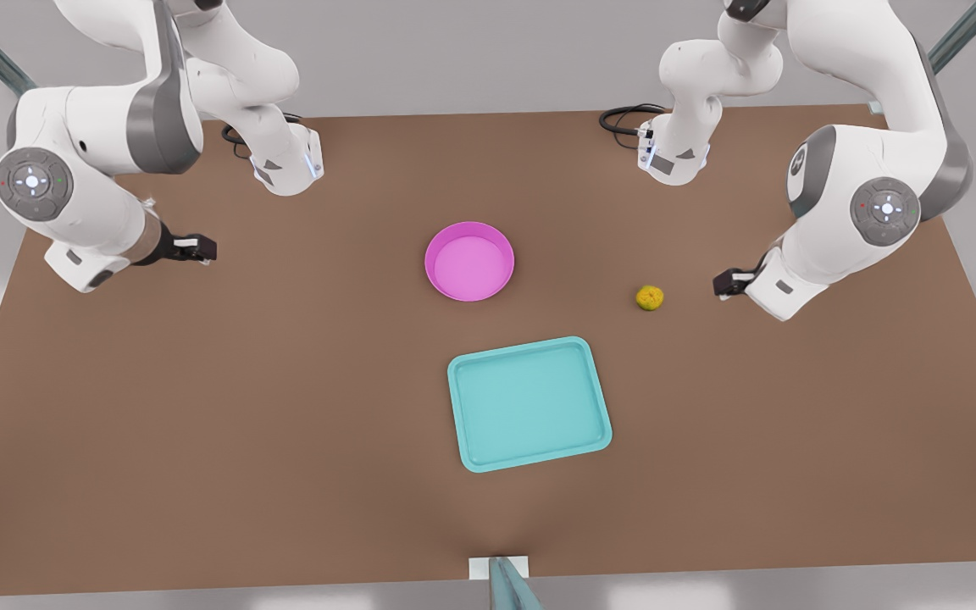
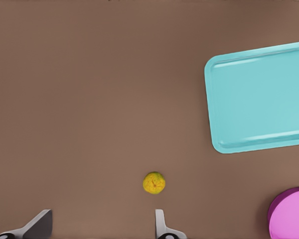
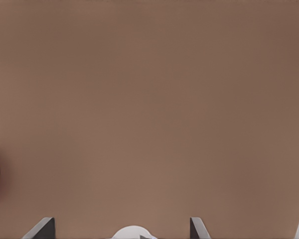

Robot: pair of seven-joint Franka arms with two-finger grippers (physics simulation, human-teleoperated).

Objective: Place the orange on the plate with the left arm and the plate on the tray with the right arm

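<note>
Judging the orange (image 1: pixel 650 297) light, firm, prone to rolling (bumpy skin helps); best pinched across its middle by left pincer (image 1: pixel 727 283), spread wide; right pincer (image 1: pixel 200 249) likewise wide, waiting.

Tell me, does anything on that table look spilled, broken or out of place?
Nothing stands out. The orange sits alone on the brown table, the plate is upright and empty, and the tray lies flat, slightly turned. The left end effector hangs open near the orange; the right end effector waits open.

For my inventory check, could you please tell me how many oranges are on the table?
1. The orange lies on the bare table, toward the front view's right of the plate, near the left gripper.
</note>
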